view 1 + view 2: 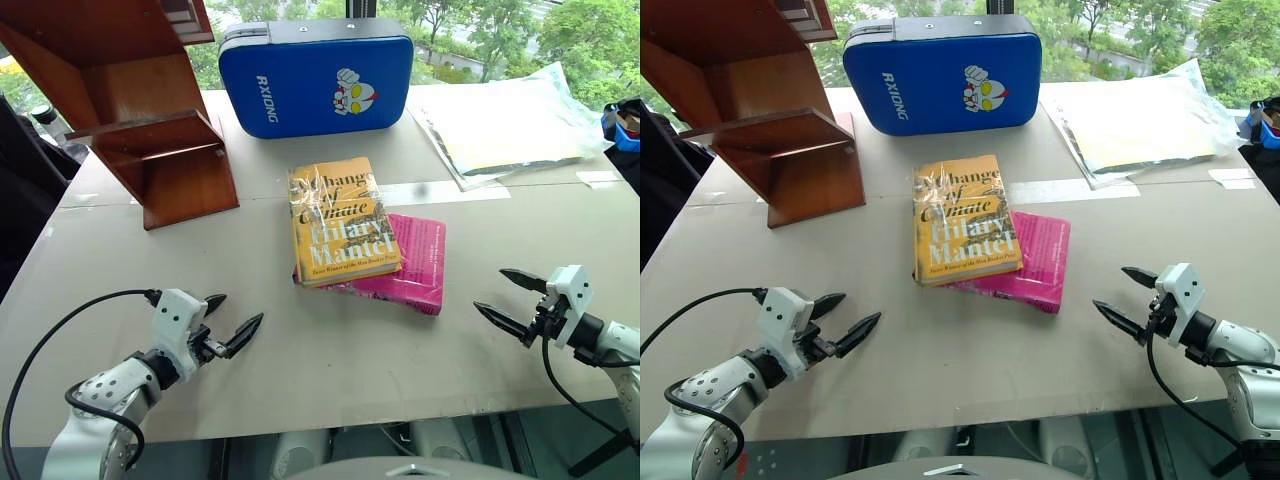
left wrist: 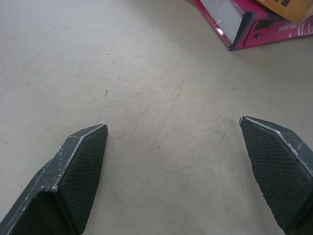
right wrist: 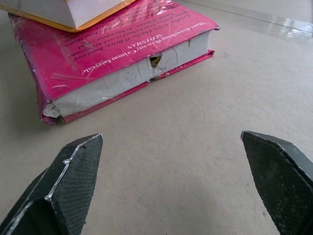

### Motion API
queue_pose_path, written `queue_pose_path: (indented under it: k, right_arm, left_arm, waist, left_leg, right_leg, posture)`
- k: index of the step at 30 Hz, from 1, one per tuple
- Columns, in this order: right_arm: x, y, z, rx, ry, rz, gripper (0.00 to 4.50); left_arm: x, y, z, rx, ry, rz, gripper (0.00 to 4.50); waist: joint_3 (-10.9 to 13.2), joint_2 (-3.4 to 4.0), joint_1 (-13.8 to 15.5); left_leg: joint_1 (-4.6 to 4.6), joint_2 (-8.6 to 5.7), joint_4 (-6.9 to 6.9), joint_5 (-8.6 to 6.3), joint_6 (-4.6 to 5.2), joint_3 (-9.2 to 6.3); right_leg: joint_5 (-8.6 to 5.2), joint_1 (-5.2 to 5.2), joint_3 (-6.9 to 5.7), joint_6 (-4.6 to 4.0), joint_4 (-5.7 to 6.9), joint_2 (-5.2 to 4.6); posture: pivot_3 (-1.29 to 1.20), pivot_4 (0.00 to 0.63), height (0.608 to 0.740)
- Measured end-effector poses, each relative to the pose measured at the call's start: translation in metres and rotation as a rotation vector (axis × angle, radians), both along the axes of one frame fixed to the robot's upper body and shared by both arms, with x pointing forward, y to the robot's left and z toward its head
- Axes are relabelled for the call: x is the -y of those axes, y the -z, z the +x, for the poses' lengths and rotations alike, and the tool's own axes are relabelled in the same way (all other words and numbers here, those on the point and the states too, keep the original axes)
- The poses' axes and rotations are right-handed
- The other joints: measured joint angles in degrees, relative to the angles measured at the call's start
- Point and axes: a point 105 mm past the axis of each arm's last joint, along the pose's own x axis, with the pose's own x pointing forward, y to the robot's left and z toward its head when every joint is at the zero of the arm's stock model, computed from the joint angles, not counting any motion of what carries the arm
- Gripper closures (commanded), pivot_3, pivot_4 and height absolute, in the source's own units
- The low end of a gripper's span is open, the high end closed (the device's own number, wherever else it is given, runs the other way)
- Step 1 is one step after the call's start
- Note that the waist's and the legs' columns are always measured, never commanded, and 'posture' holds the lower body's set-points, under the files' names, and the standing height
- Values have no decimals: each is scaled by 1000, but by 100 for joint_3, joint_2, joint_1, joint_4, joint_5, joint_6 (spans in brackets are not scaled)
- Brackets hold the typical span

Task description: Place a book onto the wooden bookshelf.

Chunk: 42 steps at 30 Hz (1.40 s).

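- Spreading across the whole scene, the grey table (image 1: 330, 370) carries everything; the wooden bookshelf (image 1: 150, 120) stands at its far left corner, its slanted boards leaning and a flat ledge jutting toward the table's middle.
- Behind the centre, a blue padded case (image 1: 315, 75) stands on its long edge, and a clear plastic bag (image 1: 510, 125) lies flat at the far right.
- Both arms reach in low from the near edge, one on each side, each gripper angled inward and slightly down toward the books.
- At the table's middle the book (image 1: 342, 220) lies flat, cover up, its long axis running away from the robot with the title's top at the far end; it rests on the pink book (image 3: 117, 54), which sticks out on the right and is skewed to it.
- The left gripper (image 1: 232, 322) hovers over bare table, well short of the books, fingers spread wide and holding nothing.
- The right gripper (image 1: 510, 300) also hangs above the tabletop, near the pink book's corner without touching it, fingers (image 3: 63, 191) parted wide and empty.
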Motion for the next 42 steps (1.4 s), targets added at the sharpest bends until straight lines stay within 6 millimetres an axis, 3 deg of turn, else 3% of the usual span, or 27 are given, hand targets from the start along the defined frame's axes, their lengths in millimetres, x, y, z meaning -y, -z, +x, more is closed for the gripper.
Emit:
queue_pose_path:
  k: [26,30,36,37,42]
  right_arm:
    - [1,2,-1,6,-18,2,0]
    - [-2,-7,2,37,-32,25,0]
    - [-21,-34,-5,94,-134,75,0]
    - [-27,-43,-9,98,-169,92,0]
    - [-46,-74,-26,126,-294,117,0]
  left_arm:
    - [4,-8,3,3,61,-63,41]
    - [2,-18,20,21,47,-133,41]
    - [7,-43,49,-16,23,-389,41]
    - [10,-48,60,-43,36,-473,41]
    - [29,-59,92,-109,109,-552,41]
  waist:
    - [0,0,2]
    - [0,0,13]
    - [-1,-1,24]
    - [0,-1,33]
    - [-4,-19,97]
  left_leg:
    - [1,-2,1,0,0,2]
    - [2,-4,5,0,0,-2]
    - [3,-8,8,1,1,-7]
    - [3,-12,9,1,1,-8]
    - [4,-26,19,1,1,-3]
  right_leg:
    - [1,2,0,0,1,2]
    - [2,6,-3,0,3,4]
    - [6,11,-4,-2,6,4]
    - [8,10,-5,-5,9,4]
    - [4,18,-12,-1,19,10]
  posture:
    - [0,150,740]
    - [0,150,740]
    - [0,150,740]
    - [0,150,740]
    - [0,150,740]
